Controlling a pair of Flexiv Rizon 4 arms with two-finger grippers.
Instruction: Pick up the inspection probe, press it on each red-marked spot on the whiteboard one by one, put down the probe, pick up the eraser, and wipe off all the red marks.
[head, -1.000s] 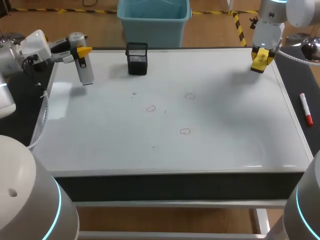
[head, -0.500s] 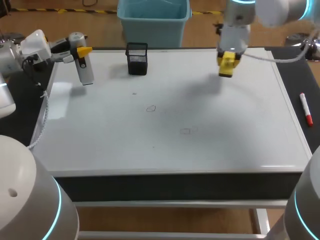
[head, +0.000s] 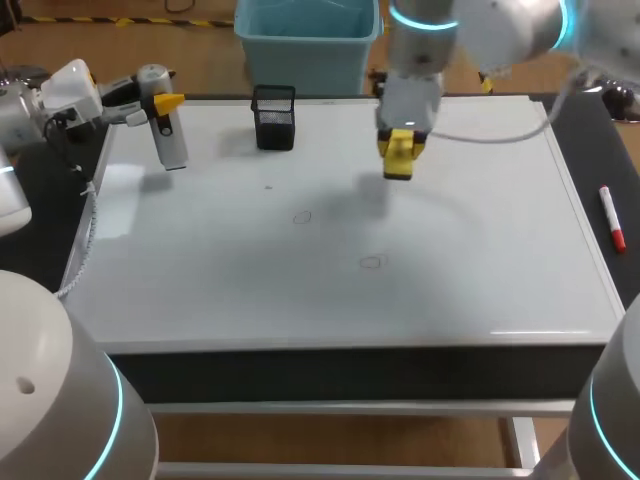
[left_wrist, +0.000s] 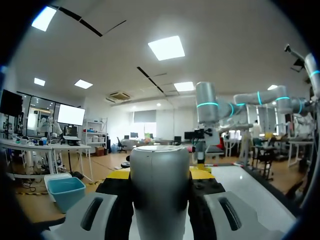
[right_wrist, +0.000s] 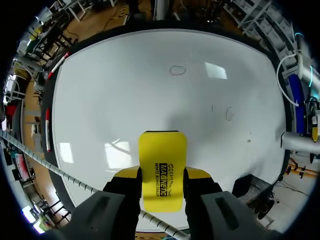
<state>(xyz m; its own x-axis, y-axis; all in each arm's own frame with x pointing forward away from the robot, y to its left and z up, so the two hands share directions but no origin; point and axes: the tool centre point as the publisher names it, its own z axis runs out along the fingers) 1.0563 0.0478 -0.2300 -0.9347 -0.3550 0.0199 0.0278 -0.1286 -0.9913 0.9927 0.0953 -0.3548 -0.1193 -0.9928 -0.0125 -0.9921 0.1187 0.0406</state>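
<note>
Yellow fingertips (right_wrist: 126, 173) of the right gripper (right_wrist: 161, 176) clamp the eraser (right_wrist: 162, 150) by its sides, over the whiteboard (head: 480, 260), likely for wiping. It is not touching the board. A faint red mark (head: 371, 262) and a second mark (head: 302, 216) lie nearby. The left gripper (head: 158, 102) grips the probe (head: 168, 135) near the board's far left corner, probably parked clear. Its tips mostly hide behind the probe.
</note>
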